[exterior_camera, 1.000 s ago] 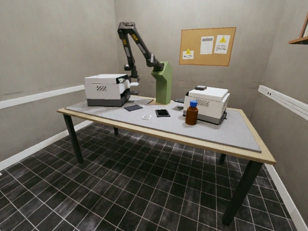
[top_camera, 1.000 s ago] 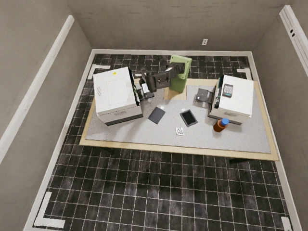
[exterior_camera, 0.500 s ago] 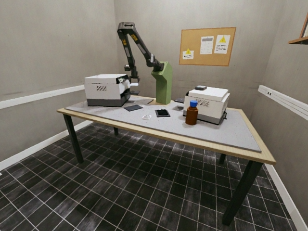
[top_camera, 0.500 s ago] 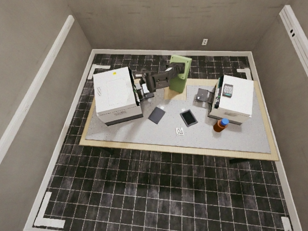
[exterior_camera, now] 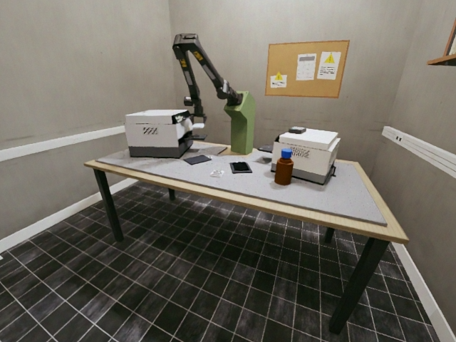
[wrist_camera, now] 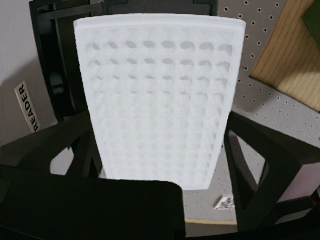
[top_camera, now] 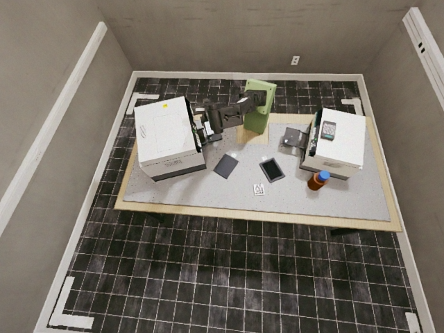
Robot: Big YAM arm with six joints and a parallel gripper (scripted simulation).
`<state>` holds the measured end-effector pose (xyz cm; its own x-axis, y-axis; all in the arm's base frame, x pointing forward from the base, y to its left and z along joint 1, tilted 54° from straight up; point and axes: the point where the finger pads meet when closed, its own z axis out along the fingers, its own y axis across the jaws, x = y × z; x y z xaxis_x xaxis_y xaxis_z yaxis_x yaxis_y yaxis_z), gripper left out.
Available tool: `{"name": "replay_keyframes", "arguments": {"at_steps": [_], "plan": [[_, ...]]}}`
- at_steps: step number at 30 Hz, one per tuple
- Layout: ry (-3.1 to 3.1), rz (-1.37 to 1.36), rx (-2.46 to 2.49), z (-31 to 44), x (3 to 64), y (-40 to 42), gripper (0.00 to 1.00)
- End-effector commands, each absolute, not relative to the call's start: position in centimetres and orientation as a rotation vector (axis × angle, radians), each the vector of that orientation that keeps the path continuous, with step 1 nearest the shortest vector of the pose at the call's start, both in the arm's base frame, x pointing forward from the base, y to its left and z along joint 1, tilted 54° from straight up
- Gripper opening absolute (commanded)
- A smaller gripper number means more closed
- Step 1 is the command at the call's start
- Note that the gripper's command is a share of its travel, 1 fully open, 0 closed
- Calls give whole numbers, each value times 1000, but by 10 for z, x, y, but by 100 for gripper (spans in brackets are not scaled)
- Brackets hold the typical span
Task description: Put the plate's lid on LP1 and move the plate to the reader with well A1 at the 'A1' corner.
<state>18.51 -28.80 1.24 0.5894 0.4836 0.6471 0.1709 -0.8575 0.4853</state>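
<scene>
Top: your white plate (top_camera: 208, 127) (exterior_camera: 198, 125) (wrist_camera: 160, 105) is mostly under the dark arm (top_camera: 225, 116) (exterior_camera: 208, 62), left of centre.
Exterior: you see it above the reader's flat dark stage (exterior_camera: 199, 137), left of centre, a gap between.
Wrist: dimpled wells fill the centre; your gripper (top_camera: 207, 125) (exterior_camera: 199, 119) (wrist_camera: 159, 117) clamps its sides.

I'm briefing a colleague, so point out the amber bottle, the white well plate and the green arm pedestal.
amber bottle (top_camera: 315, 182) (exterior_camera: 283, 172): top and exterior views, brown body
white well plate (wrist_camera: 159, 107): wrist view, middle of the well grid
green arm pedestal (top_camera: 257, 122) (exterior_camera: 242, 130): top and exterior views, front face
</scene>
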Motion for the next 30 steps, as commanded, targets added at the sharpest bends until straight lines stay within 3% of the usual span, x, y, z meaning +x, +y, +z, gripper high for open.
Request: {"name": "replay_keyframes", "arguments": {"at_steps": [1, 30], "plan": [[528, 1170, 2467, 5, 190, -280, 86], [524, 1169, 2447, -2, 204, -289, 86]]}}
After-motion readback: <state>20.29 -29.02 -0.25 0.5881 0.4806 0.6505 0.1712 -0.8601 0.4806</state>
